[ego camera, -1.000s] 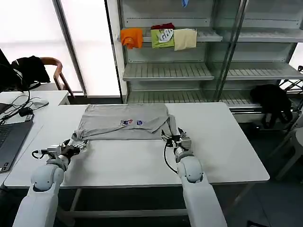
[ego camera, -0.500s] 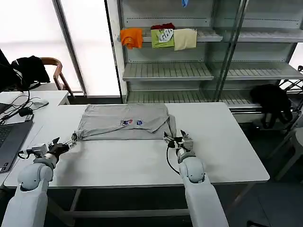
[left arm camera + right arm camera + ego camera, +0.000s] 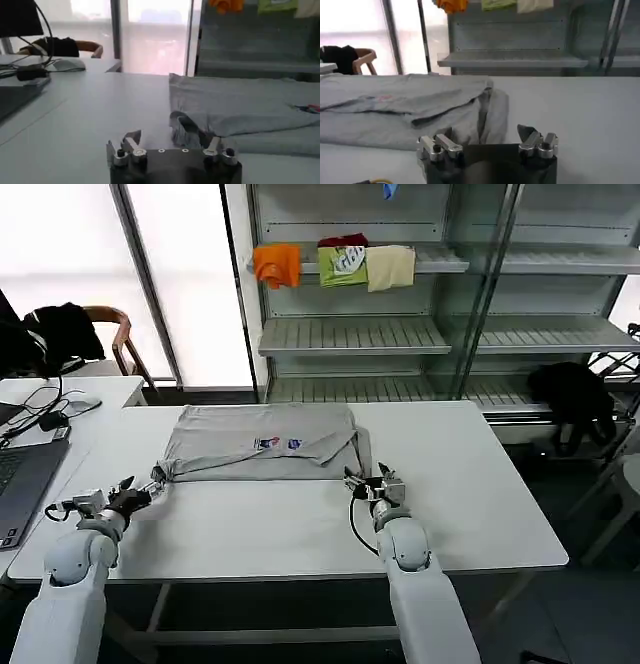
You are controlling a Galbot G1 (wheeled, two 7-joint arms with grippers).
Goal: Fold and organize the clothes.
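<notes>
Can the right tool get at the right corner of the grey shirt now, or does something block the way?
Probably yes. The right tool is open, just short of the grey shirt, and only bare table lies between them.

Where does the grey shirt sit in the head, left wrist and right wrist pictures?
Head view: grey shirt spread mid-table, beyond both grippers.
Left wrist view: it fills the right half, ahead of the open left gripper.
Right wrist view: it covers the left and centre.
Shared landmark: the orange garment on the shelf.
</notes>
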